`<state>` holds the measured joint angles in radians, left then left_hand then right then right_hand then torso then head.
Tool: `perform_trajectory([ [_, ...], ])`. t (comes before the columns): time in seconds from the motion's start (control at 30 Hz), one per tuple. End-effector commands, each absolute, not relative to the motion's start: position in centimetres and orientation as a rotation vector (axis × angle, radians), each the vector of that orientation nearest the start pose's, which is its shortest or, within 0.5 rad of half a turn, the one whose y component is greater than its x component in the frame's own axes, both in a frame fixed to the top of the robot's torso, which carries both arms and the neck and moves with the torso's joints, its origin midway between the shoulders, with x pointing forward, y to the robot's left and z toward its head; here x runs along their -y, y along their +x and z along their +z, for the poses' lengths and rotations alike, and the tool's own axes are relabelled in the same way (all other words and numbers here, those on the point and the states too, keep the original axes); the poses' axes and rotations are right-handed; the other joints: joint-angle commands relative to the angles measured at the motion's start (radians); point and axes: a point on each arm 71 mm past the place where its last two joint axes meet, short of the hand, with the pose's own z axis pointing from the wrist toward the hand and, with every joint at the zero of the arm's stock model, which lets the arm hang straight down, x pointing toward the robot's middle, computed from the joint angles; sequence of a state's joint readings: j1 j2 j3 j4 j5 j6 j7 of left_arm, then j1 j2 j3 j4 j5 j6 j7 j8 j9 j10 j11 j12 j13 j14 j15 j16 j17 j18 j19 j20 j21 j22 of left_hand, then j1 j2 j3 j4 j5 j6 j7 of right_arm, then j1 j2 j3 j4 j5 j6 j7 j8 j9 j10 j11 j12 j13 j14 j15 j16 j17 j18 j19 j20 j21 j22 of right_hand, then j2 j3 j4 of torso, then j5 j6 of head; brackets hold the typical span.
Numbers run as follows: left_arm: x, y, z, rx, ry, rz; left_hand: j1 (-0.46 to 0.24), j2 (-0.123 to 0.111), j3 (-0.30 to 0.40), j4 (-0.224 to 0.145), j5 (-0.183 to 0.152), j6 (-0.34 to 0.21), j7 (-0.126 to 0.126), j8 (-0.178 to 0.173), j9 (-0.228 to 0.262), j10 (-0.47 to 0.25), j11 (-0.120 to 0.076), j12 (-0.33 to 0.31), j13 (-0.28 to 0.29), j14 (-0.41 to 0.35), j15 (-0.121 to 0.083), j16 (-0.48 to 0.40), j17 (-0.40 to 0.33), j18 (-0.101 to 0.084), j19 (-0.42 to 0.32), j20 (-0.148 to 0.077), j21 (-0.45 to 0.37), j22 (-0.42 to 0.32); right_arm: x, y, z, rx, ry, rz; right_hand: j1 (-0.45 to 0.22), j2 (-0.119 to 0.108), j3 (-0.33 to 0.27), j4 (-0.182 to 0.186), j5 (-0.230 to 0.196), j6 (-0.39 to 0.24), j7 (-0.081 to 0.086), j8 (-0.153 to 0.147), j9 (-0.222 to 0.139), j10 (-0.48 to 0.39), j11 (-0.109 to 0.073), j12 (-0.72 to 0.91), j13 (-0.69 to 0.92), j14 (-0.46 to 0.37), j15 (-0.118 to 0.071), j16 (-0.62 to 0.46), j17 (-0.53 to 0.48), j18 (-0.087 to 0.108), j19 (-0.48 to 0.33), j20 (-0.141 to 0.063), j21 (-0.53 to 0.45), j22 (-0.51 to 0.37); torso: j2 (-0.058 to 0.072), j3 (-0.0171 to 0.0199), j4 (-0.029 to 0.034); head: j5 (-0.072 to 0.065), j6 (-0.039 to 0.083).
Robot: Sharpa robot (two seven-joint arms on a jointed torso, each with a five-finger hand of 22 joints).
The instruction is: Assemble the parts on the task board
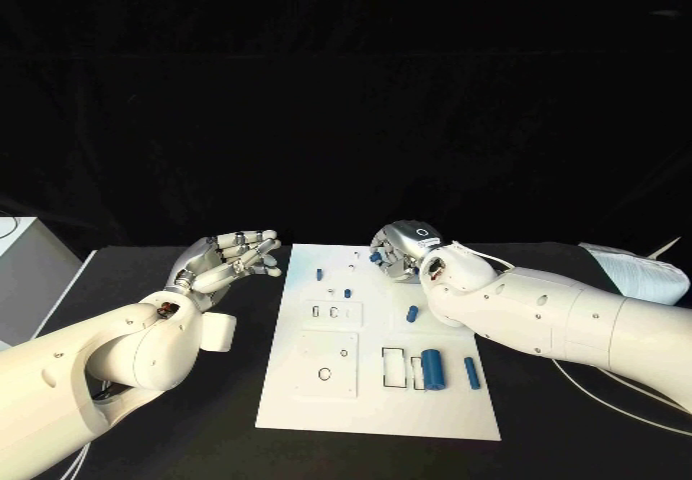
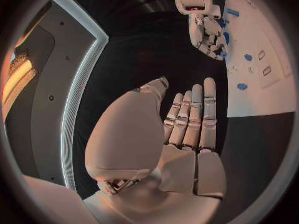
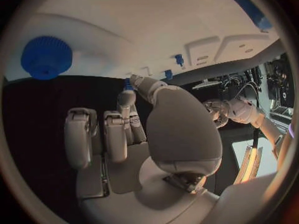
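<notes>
Head view: right hand [image 1: 405, 250] pinches a small blue part [image 3: 127, 86] over the board's [image 1: 378, 408] far edge; left hand [image 1: 231, 257] hovers open, empty. Part looks light, rigid, slippery; grip its sides.

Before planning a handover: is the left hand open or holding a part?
Open. The left hand hovers beside the board, its fingers extended and apart with nothing between them in the left wrist view.
</notes>
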<state>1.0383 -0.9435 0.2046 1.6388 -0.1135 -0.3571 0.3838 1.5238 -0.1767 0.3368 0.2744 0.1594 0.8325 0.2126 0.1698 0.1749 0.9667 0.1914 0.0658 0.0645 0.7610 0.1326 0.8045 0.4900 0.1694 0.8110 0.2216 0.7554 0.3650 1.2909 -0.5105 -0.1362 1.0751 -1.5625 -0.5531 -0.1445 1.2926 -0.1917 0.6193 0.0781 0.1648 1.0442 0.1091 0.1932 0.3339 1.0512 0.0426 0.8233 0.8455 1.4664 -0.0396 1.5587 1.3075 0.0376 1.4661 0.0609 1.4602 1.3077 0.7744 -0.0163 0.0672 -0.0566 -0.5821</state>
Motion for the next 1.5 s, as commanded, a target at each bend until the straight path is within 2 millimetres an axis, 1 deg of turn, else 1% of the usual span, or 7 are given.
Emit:
perform_trajectory([
  [0.03, -23.2, 47.2, -15.1, -1.281, -1.077, -1.583, 0.006, 0.000, 0.001, 0.002, -0.003, -0.007, 0.031, -0.003, -0.002, -0.006, -0.001, -0.001, 0.000, -0.009, 0.001, 0.005, -0.001, 0.010, -0.005, 0.000, 0.005, 0.001, 16.2, 56.4, -16.9, -1.351, -0.163, 0.499, -0.001, -0.014, 0.011, -0.004, 0.002, -0.005, 0.008, -0.004, 0.024, -0.017, -0.008, -0.074, -0.062, 0.095, 0.003, -0.005, 0.222, -0.006, 0.053, 0.005, -0.008, 0.153, 0.001, -0.0009, 0.0003, 0.000, 0.000],
  [0.33, -23.2, 47.2, -15.1, -1.281, -1.077, -1.583, 0.007, 0.000, 0.001, 0.002, -0.003, -0.008, 0.031, -0.004, -0.002, -0.008, 0.000, -0.002, 0.000, -0.009, 0.001, 0.006, -0.001, 0.010, -0.007, 0.001, 0.007, 0.002, 16.6, 56.7, -17.0, -1.378, -0.074, 0.524, 0.002, -0.035, 0.027, -0.021, -0.006, -0.018, 0.019, -0.021, 0.026, 0.039, 0.003, -0.277, -0.232, 0.093, 0.013, -0.008, 0.217, -0.003, 0.050, 0.014, -0.020, 0.147, 0.001, -0.0003, 0.0005, -0.001, 0.000],
  [0.47, -23.1, 47.2, -15.1, -1.282, -1.077, -1.585, 0.007, 0.000, 0.001, 0.002, -0.003, -0.008, 0.031, -0.004, -0.002, -0.008, 0.000, -0.002, 0.000, -0.009, 0.001, 0.006, -0.001, 0.010, -0.007, 0.001, 0.007, 0.002, 17.0, 57.3, -17.1, -1.398, 0.070, 0.579, 0.002, -0.022, -0.001, -0.034, 0.001, -0.016, 0.009, -0.031, 0.020, 0.020, -0.009, -0.066, -0.063, 0.094, 0.003, -0.007, 0.219, -0.003, 0.051, 0.004, -0.022, 0.148, 0.001, -0.0006, 0.0008, -0.002, 0.002],
  [0.63, -23.1, 47.2, -15.1, -1.282, -1.077, -1.586, 0.007, 0.000, 0.001, 0.002, -0.003, -0.008, 0.031, -0.004, -0.002, -0.008, 0.000, -0.002, 0.000, -0.009, 0.001, 0.006, -0.001, 0.010, -0.007, 0.001, 0.007, 0.002, 17.0, 57.8, -17.2, -1.397, 0.178, 0.629, -0.003, -0.006, -0.028, -0.041, 0.012, -0.014, 0.002, -0.036, 0.016, 0.177, -0.011, 0.347, 0.313, 0.096, 0.000, -0.004, 0.226, -0.004, 0.053, 0.002, -0.020, 0.154, 0.001, -0.0017, 0.0030, -0.004, 0.003],
  [0.8, -23.0, 47.2, -15.1, -1.282, -1.077, -1.588, 0.007, 0.000, 0.001, 0.002, -0.003, -0.008, 0.031, -0.004, -0.002, -0.008, 0.000, -0.002, 0.000, -0.009, 0.001, 0.006, -0.001, 0.010, -0.007, 0.001, 0.007, 0.002, 16.6, 58.2, -17.3, -1.399, 0.226, 0.651, -0.005, 0.002, -0.042, -0.044, 0.011, -0.010, 0.000, -0.034, 0.015, 0.276, -0.012, 0.506, 0.466, 0.099, 0.000, 0.002, 0.240, -0.007, 0.059, 0.001, -0.007, 0.166, 0.001, -0.0028, 0.0039, -0.004, 0.004],
  [0.97, -22.9, 47.3, -15.1, -1.283, -1.077, -1.589, 0.007, 0.000, 0.001, 0.002, -0.003, -0.008, 0.031, -0.004, -0.002, -0.008, 0.000, -0.002, 0.000, -0.009, 0.001, 0.006, -0.001, 0.010, -0.007, 0.001, 0.007, 0.002, 16.4, 58.5, -17.6, -1.405, 0.264, 0.652, -0.008, 0.013, -0.061, -0.046, 0.009, -0.005, -0.003, -0.034, 0.011, 0.477, -0.014, 0.714, 0.686, 0.103, -0.002, 0.010, 0.258, -0.013, 0.069, 0.000, 0.016, 0.187, 0.001, -0.0032, 0.0051, -0.002, 0.005],
  [1.5, -22.7, 47.2, -15.1, -1.284, -1.075, -1.593, 0.007, 0.000, 0.000, 0.002, -0.003, -0.009, 0.032, -0.005, -0.002, -0.010, 0.001, -0.001, 0.000, -0.011, 0.002, 0.007, -0.002, 0.010, -0.009, 0.001, 0.009, 0.003, 15.1, 58.9, -18.6, -1.450, 0.340, 0.694, -0.007, 0.022, -0.069, -0.049, 0.005, -0.008, -0.004, -0.041, 0.007, 0.520, -0.015, 0.748, 0.725, 0.104, -0.003, 0.012, 0.263, -0.019, 0.078, -0.001, 0.038, 0.206, 0.003, -0.0036, 0.0057, 0.006, 0.004],
])
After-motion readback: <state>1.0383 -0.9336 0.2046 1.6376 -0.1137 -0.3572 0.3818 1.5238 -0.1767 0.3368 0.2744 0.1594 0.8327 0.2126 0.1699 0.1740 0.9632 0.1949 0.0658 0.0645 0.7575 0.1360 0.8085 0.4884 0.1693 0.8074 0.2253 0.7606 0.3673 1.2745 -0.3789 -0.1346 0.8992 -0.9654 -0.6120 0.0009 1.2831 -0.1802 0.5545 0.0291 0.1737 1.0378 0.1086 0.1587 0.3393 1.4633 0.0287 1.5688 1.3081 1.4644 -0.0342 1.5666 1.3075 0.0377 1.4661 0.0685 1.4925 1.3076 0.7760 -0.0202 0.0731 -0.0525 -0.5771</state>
